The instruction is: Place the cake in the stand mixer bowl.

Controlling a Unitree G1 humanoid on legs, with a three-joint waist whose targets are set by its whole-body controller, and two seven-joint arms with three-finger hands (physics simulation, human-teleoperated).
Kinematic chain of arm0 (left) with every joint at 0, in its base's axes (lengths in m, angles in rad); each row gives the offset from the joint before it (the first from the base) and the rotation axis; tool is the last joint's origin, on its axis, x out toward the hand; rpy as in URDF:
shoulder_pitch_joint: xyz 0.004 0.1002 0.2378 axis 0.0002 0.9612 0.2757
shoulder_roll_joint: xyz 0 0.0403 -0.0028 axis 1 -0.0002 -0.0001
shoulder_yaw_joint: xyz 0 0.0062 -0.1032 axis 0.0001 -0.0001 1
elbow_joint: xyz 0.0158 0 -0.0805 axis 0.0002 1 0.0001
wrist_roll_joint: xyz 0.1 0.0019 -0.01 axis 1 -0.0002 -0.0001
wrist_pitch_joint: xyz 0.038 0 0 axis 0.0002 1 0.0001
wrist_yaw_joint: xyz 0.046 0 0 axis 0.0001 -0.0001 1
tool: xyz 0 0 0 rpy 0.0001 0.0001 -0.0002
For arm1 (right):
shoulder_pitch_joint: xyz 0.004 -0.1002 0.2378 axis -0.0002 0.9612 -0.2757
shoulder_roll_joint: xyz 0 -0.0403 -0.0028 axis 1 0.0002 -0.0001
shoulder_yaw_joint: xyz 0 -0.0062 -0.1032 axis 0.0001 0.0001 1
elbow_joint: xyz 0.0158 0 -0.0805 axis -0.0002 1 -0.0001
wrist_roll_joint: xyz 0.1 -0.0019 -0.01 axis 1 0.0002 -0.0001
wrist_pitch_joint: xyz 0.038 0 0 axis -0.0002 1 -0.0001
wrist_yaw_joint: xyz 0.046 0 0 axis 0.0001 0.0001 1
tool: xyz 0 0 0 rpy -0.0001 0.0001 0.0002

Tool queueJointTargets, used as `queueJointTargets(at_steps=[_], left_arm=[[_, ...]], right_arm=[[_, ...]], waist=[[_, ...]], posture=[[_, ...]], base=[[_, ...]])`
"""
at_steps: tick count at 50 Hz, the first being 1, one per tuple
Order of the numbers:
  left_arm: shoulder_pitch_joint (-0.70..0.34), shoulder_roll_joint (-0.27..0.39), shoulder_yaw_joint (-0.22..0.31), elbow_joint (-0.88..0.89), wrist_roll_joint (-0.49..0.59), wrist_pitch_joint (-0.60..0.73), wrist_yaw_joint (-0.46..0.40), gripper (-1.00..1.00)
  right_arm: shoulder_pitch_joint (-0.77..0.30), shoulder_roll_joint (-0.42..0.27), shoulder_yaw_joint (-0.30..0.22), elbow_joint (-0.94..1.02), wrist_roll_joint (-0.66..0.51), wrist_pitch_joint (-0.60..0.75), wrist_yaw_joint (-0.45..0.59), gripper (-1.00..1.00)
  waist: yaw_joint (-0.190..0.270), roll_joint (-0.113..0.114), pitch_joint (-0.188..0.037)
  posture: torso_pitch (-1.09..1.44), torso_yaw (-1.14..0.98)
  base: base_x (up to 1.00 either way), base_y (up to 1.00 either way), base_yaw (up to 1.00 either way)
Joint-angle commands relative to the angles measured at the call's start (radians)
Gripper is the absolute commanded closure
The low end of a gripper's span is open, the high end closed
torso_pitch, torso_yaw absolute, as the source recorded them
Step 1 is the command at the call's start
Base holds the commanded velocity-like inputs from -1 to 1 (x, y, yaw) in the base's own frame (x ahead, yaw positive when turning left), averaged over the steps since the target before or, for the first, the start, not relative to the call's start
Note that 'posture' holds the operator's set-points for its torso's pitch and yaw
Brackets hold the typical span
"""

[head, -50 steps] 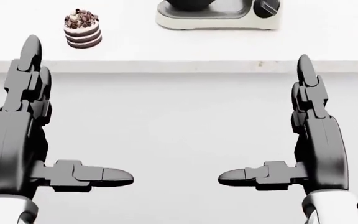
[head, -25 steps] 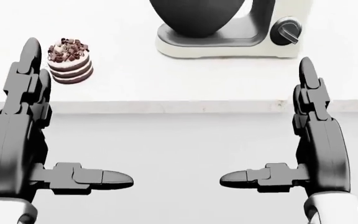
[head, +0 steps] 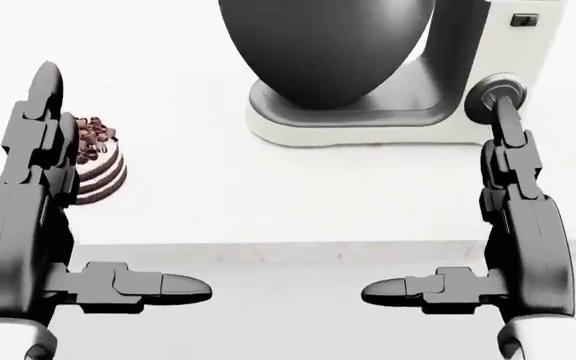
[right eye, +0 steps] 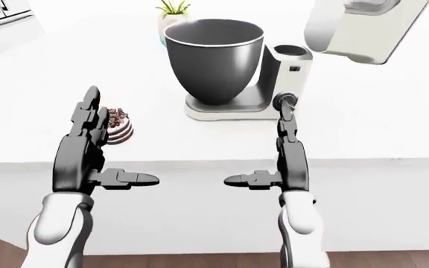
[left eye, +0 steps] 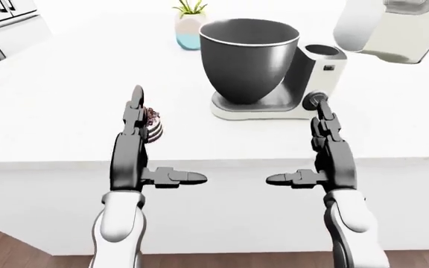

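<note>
On the white counter (left eye: 65, 111) I count 1 cake (right eye: 117, 127), 1 stand mixer (left eye: 315, 78) with 1 dark bowl (left eye: 248, 56), and 1 small potted plant (left eye: 188, 25) above the bowl in the left-eye view. There are 2 robot hands, both dark, and both are raised over the near edge of the counter.

The cake is small and round, with brown and white layers and chocolate pieces on its top. It stands upright, so its axis is vertical and the top faces up. It is round, so I cannot tell any side direction for it. It sits on the counter near the near edge, at the left of the mixer and well apart from it. In the head view the fingers of the left hand (head: 28, 210) cover a part of it.

The left hand is spread: 2 fingers point up and away, and the thumb (head: 143, 285) points to the right. It holds nothing. The right hand (head: 523, 225) is spread in the same mirrored way, its thumb pointing left, also holding nothing. Its fingertips (head: 503, 112) appear over the mixer knob (left eye: 315, 100) in the head view.

The bowl stands upright on the mixer base with the opening up. The mixer head (right eye: 356, 28) is tilted up.
</note>
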Motion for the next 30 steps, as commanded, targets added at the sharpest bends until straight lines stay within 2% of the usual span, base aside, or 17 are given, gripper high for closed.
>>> queueJointTargets(at_steps=[1,2,4,5,6,7,9,13,17,30], left_arm=[[-0.016,-0.002,-0.011,-0.036,-0.002,-0.034,-0.001,-1.00],[-0.017,-0.003,-0.011,-0.036,-0.001,-0.034,-0.001,-1.00],[-0.017,-0.003,-0.012,-0.040,-0.001,-0.030,-0.002,-1.00],[-0.016,-0.003,-0.014,-0.039,0.000,-0.033,-0.001,-1.00],[-0.015,-0.004,-0.014,-0.039,0.000,-0.033,-0.001,-1.00],[-0.014,-0.004,-0.014,-0.040,0.000,-0.033,-0.002,-1.00],[-0.013,-0.005,-0.017,-0.042,0.001,-0.033,-0.002,-1.00],[-0.016,-0.004,-0.015,-0.045,0.001,-0.029,-0.003,-1.00],[-0.016,-0.005,-0.016,-0.047,0.002,-0.026,-0.004,-1.00],[-0.020,-0.001,-0.006,-0.043,-0.006,-0.029,-0.004,-1.00]], right_arm=[[-0.006,-0.007,-0.023,-0.062,0.005,-0.043,-0.012,-1.00],[0.001,-0.007,-0.030,-0.073,0.010,-0.043,-0.012,-1.00],[0.013,-0.008,-0.047,-0.091,0.012,-0.048,-0.018,-1.00],[0.017,-0.008,-0.056,-0.099,0.018,-0.045,-0.020,-1.00],[0.022,-0.009,-0.061,-0.106,0.021,-0.045,-0.019,-1.00],[0.027,-0.009,-0.071,-0.113,0.026,-0.047,-0.021,-1.00],[0.035,-0.010,-0.080,-0.132,0.032,-0.049,-0.020,-1.00],[0.043,-0.011,-0.095,-0.145,0.035,-0.054,-0.022,-1.00],[0.059,-0.009,-0.125,-0.181,0.044,-0.049,-0.028,-1.00],[0.061,-0.009,-0.136,-0.179,0.045,-0.037,-0.035,-1.00]], waist=[[-0.001,-0.007,0.001],[0.003,-0.014,0.002],[0.011,-0.046,0.003],[0.014,-0.075,-0.002],[0.027,-0.081,-0.011],[0.018,-0.065,0.000],[0.016,-0.060,-0.014],[0.007,-0.047,-0.021],[0.002,-0.044,-0.026],[-0.006,-0.044,-0.019]], posture=[[0.00,0.00],[0.00,0.00],[0.00,0.00],[0.00,0.00],[0.00,0.00],[0.00,0.00],[0.00,0.00],[0.00,0.00],[0.00,0.00],[0.00,0.00]], base=[[0.00,0.00,0.00],[0.00,0.00,0.00],[0.00,0.00,0.00],[0.00,0.00,0.00],[0.00,0.00,0.00],[0.00,0.00,0.00],[0.00,0.00,0.00],[0.00,0.00,0.00],[0.00,0.00,0.00],[0.00,0.00,0.00]])
